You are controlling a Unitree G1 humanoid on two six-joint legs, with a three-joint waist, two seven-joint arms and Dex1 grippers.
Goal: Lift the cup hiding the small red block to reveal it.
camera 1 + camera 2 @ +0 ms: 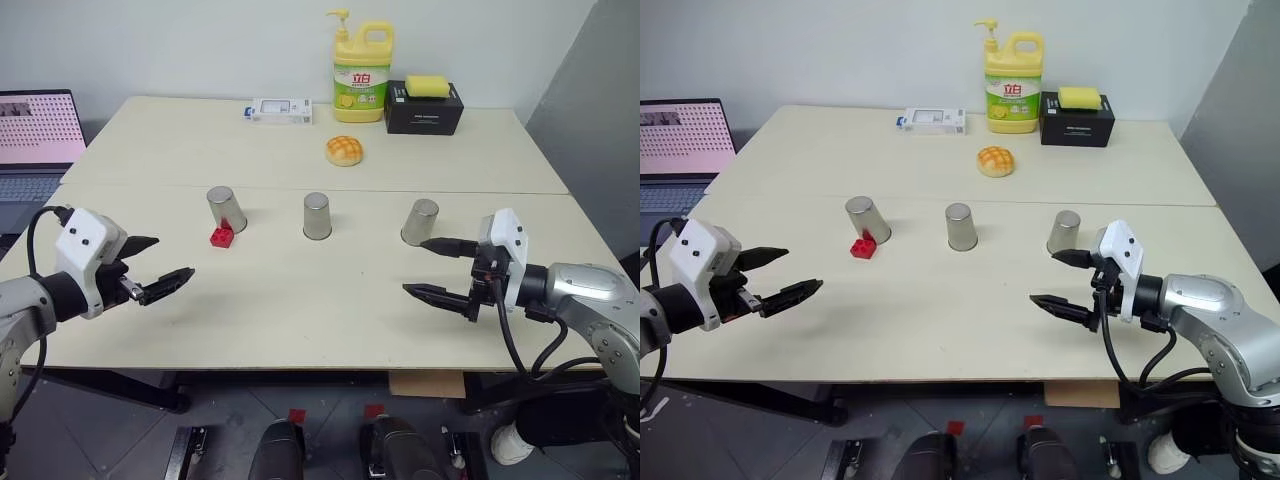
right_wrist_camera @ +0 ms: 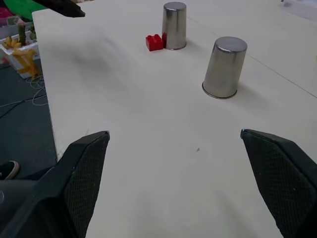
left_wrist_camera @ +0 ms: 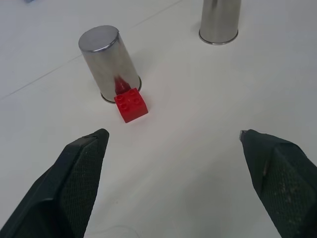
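Note:
Three upturned steel cups stand in a row across the table: left, middle and right. The small red block lies uncovered on the table, against the near side of the left cup's base; the left wrist view shows the block touching that cup. My left gripper hovers open a short way in front of the block, holding nothing. My right gripper is open and empty just in front of the right cup. The right wrist view has the middle cup and the block beyond it.
At the back of the table are a yellow detergent bottle, a black box with a yellow sponge on it, a white device and a round bun. A laptop sits off the left edge.

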